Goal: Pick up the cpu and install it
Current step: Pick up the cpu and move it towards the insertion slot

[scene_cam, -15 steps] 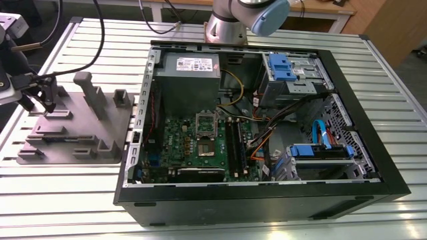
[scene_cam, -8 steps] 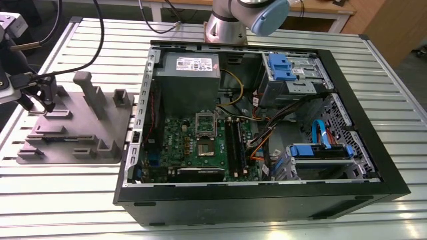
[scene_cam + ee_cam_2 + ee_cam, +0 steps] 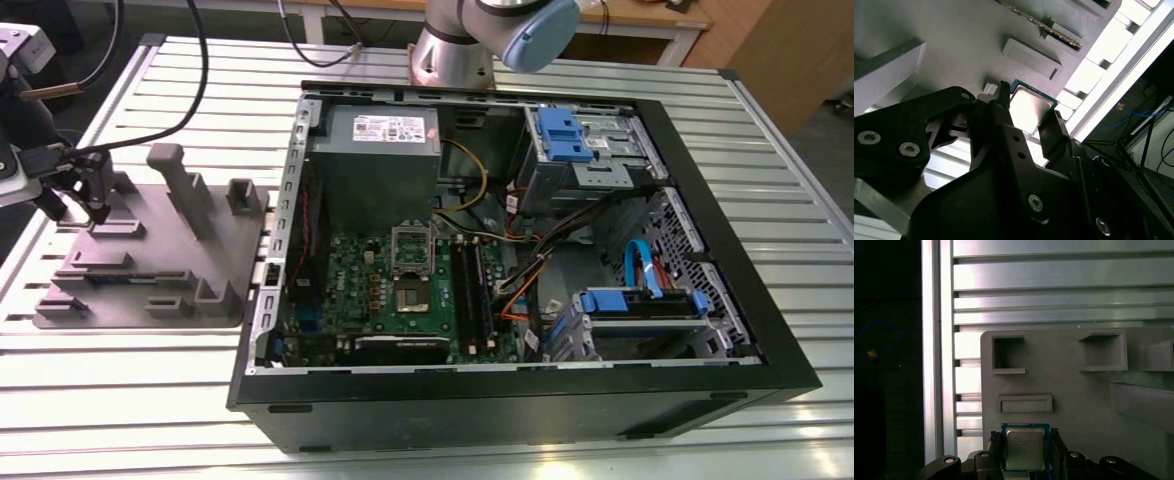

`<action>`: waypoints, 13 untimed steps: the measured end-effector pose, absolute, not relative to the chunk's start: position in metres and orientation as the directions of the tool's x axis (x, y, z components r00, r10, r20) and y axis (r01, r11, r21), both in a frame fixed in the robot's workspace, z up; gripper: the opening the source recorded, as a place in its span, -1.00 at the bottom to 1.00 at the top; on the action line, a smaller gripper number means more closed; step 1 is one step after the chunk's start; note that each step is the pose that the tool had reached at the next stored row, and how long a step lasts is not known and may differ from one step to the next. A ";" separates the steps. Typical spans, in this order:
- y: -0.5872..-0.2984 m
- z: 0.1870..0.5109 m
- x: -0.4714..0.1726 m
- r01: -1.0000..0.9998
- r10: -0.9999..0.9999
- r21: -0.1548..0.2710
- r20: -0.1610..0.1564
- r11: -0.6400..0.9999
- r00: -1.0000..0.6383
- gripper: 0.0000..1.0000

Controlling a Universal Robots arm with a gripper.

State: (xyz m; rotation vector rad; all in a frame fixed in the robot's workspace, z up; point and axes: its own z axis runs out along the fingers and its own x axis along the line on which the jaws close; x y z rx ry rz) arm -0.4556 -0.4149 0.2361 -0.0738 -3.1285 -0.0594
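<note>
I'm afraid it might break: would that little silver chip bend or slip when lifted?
Probably stiff: the chip shows a flat metal lid. Likely light, being thin and small beside the grey tray. Its shiny top may be slippery.

One cpu (image 3: 1025, 448); one claw (image 3: 1025, 435); one grey tray (image 3: 147, 260); one open computer case (image 3: 521, 405)

Slatted aluminium table (image 3: 134, 390). Toward the exterior view's left lies a grey moulded fixture plate (image 3: 120, 255). Just beside it, on the exterior view's right, an open black computer case (image 3: 534, 405) lies on its side.
</note>
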 end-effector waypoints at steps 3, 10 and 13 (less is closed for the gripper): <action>-0.415 0.236 -0.456 0.047 0.047 0.038 0.012 0.998 -0.999 -0.05; -0.415 0.238 -0.456 0.047 0.047 0.038 0.013 0.998 -0.999 -0.05; -0.415 0.241 -0.456 0.047 0.047 0.038 0.013 0.998 -0.999 -0.05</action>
